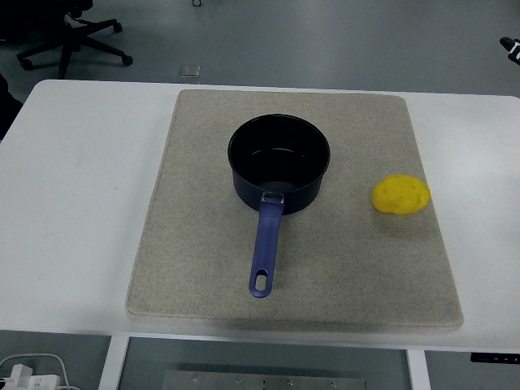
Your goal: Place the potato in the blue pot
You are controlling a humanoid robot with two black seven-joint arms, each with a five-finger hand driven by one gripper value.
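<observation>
A white table [81,203] with a smooth, matte top carries a large beige mat [203,244], roughly square with rounded corners and a rough, felt-like weave. The mat's far edge looks narrower than its near edge from this high view.

On the mat, a little back from its middle, stands the pot [279,162]: round, deep, straight-walled, dark blue to almost black with a glossy enamel-like sheen. Its inside is dark and reflective, and nothing shows in it. A small silvery bracket joins the wall to 1 long handle [265,248], a flat, lighter blue bar of smooth plastic that points toward the near edge of the table and ends in an oval hanging hole.

The potato [400,195] lies on the mat to the right of the pot, well apart from it and near the mat's right edge. It is a bright yellow, lumpy oval with a dull, slightly dimpled skin, lying on its long side.

The right hand [512,49] shows only as a sliver of black and white at the upper right edge, well apart from the potato; whether it is open or closed cannot be told.

Beyond the table is a grey floor with the black wheeled base of an office chair [69,41].
</observation>
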